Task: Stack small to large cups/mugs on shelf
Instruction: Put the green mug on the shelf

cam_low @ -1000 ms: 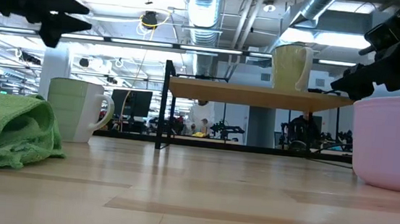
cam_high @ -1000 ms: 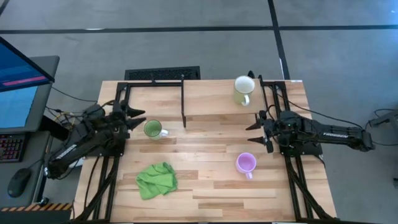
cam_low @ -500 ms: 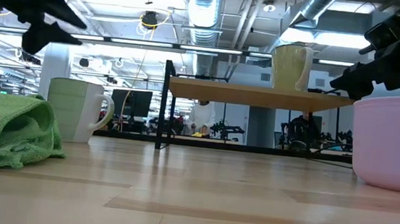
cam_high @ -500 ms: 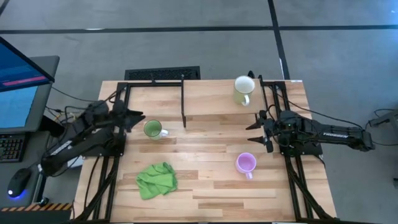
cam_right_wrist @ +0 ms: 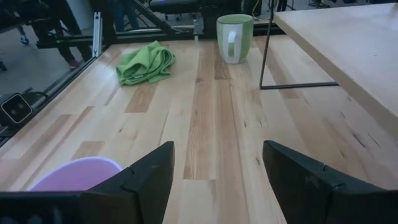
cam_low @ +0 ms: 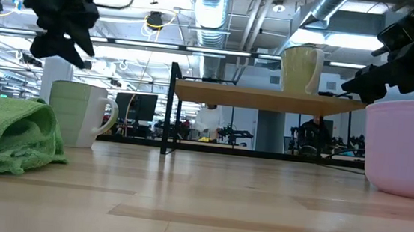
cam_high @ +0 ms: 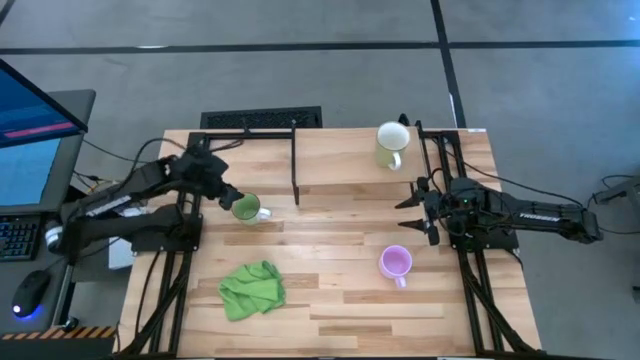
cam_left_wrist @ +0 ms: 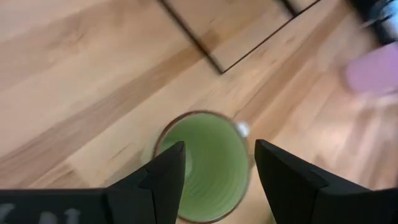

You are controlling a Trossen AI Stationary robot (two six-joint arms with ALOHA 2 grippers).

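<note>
green mug (cam_high: 244, 208) sits upright on the tabletop (cam_high: 340, 300), just to the left of the shelf's (cam_high: 350, 160) left leg, white handle pointing right. left gripper (cam_high: 226, 194) hangs right above it, fingers spread wide either side of the rim in the wrist view, nothing held. looks like glazed ceramic: stiff, slick, chips if dropped, light enough for one arm. best grip is probably one finger inside, one outside the wall, on the side away from the handle; a pinch across the whole rim looks marginal.

cream mug (cam_high: 390, 144) is already on the shelf, right end. lilac mug (cam_high: 396, 263) stands on the table front right, near the right gripper (cam_high: 409, 216), which waits open and empty. green cloth (cam_high: 251, 289) lies front left, clear of all this.
</note>
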